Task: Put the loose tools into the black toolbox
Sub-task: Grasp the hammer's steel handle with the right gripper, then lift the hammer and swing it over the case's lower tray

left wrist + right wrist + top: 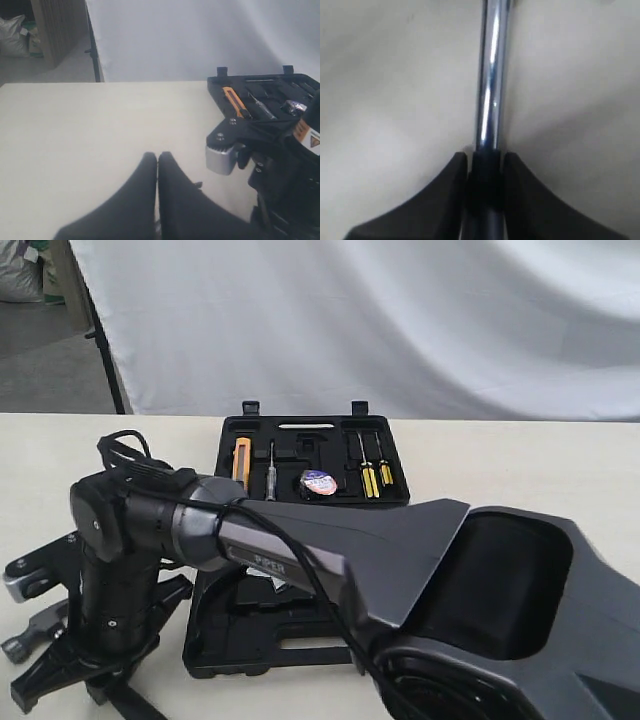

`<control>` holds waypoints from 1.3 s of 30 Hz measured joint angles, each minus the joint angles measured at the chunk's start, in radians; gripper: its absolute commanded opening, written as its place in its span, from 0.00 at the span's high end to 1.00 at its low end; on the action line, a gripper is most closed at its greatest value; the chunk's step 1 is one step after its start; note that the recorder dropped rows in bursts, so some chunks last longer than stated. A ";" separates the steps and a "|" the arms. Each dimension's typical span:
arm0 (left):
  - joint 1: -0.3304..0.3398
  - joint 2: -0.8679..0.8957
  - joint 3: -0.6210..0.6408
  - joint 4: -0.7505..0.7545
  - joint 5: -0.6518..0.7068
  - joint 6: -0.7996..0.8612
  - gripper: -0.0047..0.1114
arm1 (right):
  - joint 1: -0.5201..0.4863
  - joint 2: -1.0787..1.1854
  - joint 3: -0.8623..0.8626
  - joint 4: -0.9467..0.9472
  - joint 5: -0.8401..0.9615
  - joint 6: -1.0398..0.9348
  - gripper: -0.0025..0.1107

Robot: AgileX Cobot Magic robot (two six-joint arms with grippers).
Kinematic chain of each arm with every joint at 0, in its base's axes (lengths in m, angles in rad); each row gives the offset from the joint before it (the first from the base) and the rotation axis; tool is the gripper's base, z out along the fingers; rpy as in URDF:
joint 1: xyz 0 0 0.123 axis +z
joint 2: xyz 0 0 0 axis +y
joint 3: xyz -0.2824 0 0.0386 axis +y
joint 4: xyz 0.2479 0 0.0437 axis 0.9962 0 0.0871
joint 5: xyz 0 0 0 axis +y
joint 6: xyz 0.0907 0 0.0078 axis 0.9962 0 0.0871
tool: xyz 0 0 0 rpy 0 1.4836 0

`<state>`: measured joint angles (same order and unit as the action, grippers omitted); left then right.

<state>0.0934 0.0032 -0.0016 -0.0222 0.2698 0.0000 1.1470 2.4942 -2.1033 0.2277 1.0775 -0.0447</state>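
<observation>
The hammer's chrome shaft (491, 75) and black handle run between the fingers of my right gripper (485, 157), which is shut on the handle just below the shaft. In the exterior view the right arm reaches across to the table's front left, and the hammer's dark head (28, 632) pokes out beside it. The black toolbox (228, 440) lies open mid-table, its near half largely hidden by the arm. A small tape roll (318, 483) sits in the far half. My left gripper (158, 156) is shut and empty over bare table.
The toolbox's far half (265, 82) holds an orange knife (241, 462), a thin screwdriver (270, 472) and two yellow-handled screwdrivers (375, 478). The right wrist's silver camera (220, 159) hangs close to my left gripper. A white cloth backs the table.
</observation>
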 measured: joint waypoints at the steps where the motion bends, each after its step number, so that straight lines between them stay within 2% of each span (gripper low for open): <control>1: 0.000 0.000 0.000 0.000 0.000 0.000 0.95 | 0.000 -0.002 0.000 0.007 0.043 -0.003 0.98; 5: 0.000 0.000 0.000 0.000 0.000 0.000 0.95 | 0.000 -0.006 0.005 0.023 0.101 -0.022 0.98; 17: 0.000 0.000 0.000 0.000 0.000 0.000 0.95 | 0.013 -0.057 0.142 0.055 0.110 -0.021 0.98; 27: 0.000 0.000 0.000 0.000 0.000 0.000 0.95 | 0.107 -0.068 0.158 -0.111 0.110 0.075 0.98; 39: 0.000 0.000 0.000 0.000 0.000 0.000 0.95 | 0.121 -0.070 0.159 -0.138 0.110 0.103 0.98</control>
<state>0.0934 0.0032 -0.0016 -0.0222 0.2698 0.0000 1.2680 2.4244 -1.9439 0.0893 1.1871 0.0586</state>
